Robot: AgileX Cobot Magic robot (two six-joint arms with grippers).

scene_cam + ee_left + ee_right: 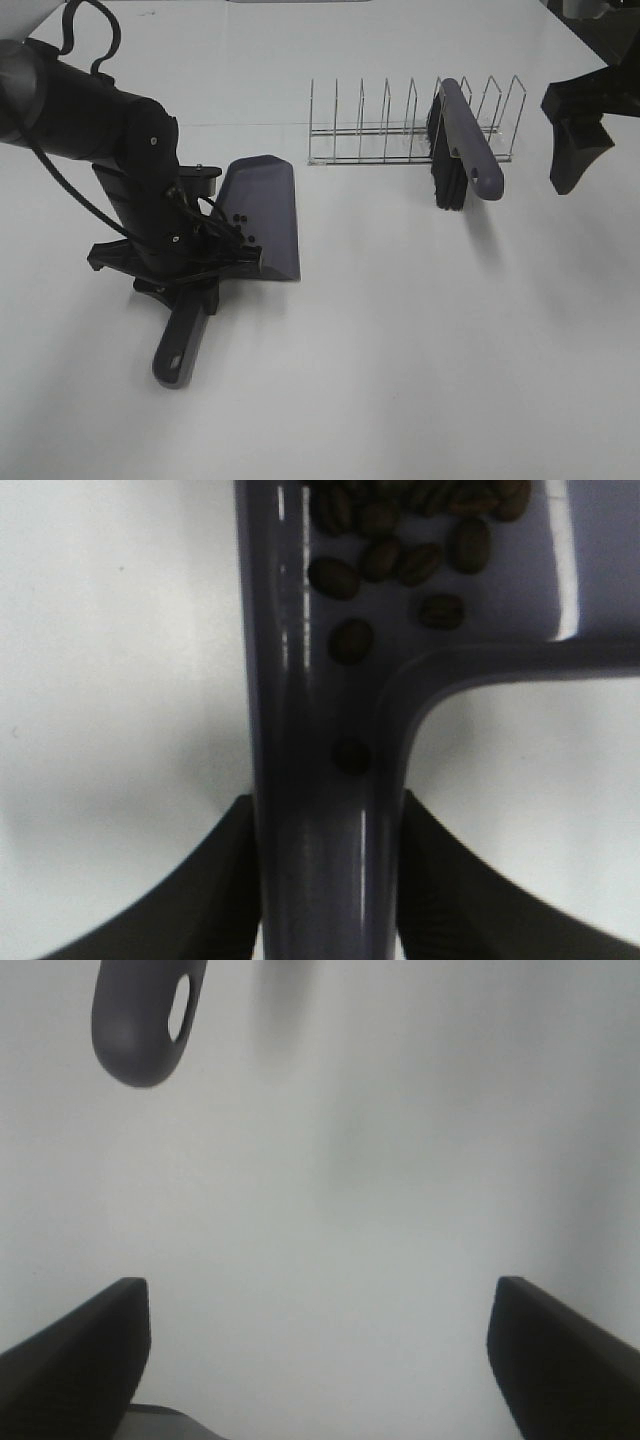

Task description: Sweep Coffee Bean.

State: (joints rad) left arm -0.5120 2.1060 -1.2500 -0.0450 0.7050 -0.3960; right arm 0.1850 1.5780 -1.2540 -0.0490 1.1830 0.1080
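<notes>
Dustpan (262, 215) rear edge and upper handle hidden behind left arm (110, 150) in exterior high view. Coffee beans (400, 540) cut off by frame edge in left wrist view. Brush (143, 1015) handle tip only in right wrist view, blurred.

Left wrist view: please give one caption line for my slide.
Left end effector grips the grey dustpan handle; coffee beans lie in the pan.

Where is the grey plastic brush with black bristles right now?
The grey plastic brush leans in the wire rack, right of centre in the high view, apart from the open right gripper.
</notes>
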